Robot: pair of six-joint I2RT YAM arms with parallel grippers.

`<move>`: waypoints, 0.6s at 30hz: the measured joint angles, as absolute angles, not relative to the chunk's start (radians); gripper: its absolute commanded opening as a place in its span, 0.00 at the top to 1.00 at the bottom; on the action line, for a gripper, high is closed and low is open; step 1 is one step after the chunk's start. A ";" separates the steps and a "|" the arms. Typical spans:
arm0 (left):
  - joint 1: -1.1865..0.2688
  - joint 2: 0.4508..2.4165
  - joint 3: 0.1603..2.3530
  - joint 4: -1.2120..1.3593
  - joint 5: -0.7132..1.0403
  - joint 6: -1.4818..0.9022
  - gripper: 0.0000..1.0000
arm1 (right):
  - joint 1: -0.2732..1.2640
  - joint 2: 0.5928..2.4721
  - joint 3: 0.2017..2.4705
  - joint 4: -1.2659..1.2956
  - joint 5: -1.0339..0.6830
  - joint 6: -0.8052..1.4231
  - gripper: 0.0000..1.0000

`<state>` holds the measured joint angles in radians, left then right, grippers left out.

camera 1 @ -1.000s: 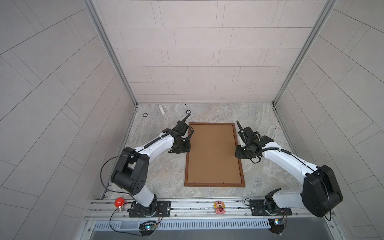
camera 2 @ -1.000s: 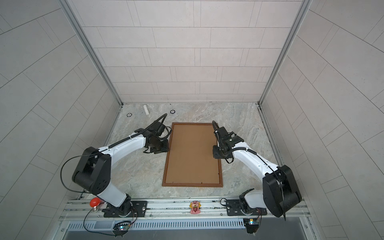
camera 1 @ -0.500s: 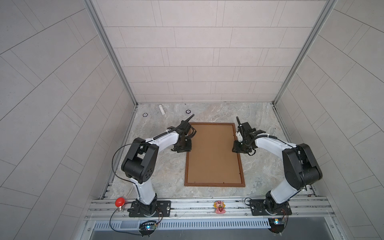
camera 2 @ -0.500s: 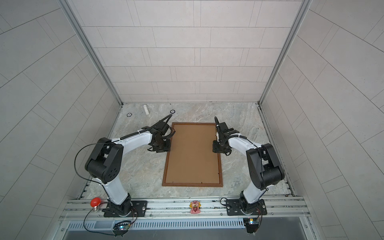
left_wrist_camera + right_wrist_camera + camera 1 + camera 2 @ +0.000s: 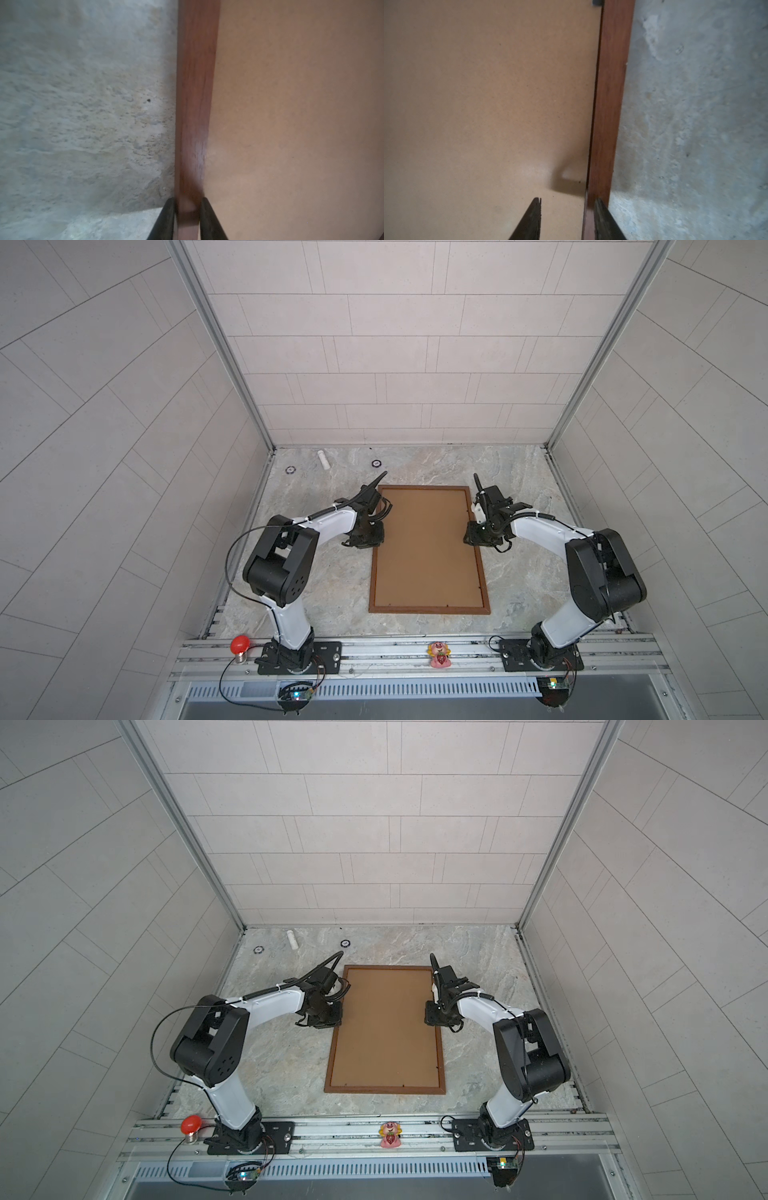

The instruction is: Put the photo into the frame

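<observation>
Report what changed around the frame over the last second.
The left gripper has narrowed onto the left rail of the frame, a finger on each side. The right gripper slid inward to the right rail and straddles it, open. Both elbows swung in toward the frame. The frame and its backing board lie where they were.
</observation>
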<state>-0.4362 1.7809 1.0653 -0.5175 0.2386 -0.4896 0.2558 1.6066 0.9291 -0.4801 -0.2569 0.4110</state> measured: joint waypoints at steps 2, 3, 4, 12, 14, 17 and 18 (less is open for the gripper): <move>-0.436 1.778 1.062 -0.515 0.232 -0.493 0.82 | 0.245 1.597 0.921 -0.484 -0.249 0.406 0.60; -0.436 1.775 1.059 -0.512 0.227 -0.495 0.84 | 0.240 1.596 0.916 -0.488 -0.242 0.403 0.60; -0.436 1.773 1.057 -0.509 0.222 -0.497 0.86 | 0.236 1.596 0.912 -0.492 -0.239 0.401 0.60; -0.437 1.759 1.036 -0.498 0.211 -0.498 0.89 | 0.228 1.596 0.873 -0.482 -0.241 0.397 0.67; -0.437 1.749 1.022 -0.487 0.209 -0.499 0.89 | 0.228 1.591 0.865 -0.474 -0.252 0.398 0.70; -0.437 1.732 1.002 -0.482 0.203 -0.501 0.90 | 0.228 1.581 0.845 -0.450 -0.278 0.401 0.72; -0.437 1.727 0.995 -0.483 0.200 -0.501 0.90 | 0.228 1.575 0.834 -0.438 -0.291 0.404 0.74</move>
